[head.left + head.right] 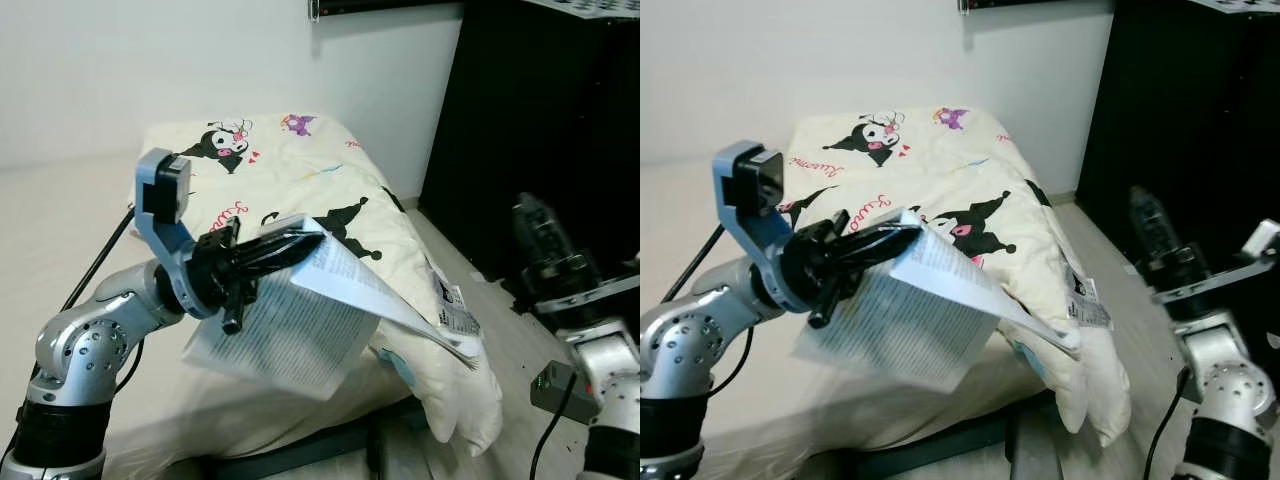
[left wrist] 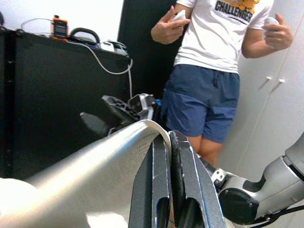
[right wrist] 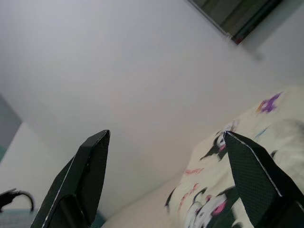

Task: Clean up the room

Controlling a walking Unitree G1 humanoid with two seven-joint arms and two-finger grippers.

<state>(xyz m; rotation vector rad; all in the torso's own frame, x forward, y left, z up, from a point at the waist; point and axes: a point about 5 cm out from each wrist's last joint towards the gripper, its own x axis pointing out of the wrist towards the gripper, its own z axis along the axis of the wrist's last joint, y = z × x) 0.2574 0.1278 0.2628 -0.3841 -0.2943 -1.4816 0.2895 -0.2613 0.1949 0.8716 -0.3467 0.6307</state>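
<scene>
Left gripper [image 1: 290, 243] clamping printed paper [image 1: 300, 330] above the quilt [image 1: 300, 190]; right gripper [image 3: 166, 161] hovering right, jaws apart.

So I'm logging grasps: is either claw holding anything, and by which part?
The left claw is shut on an open booklet, pinching its top edge near the fold; the pages hang over the blanket. The right claw is open, holding nothing.

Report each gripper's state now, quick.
Left gripper: shut on the white printed paper booklet, held above the cream cartoon-print quilt.
Right gripper: open, holding nothing.
</scene>
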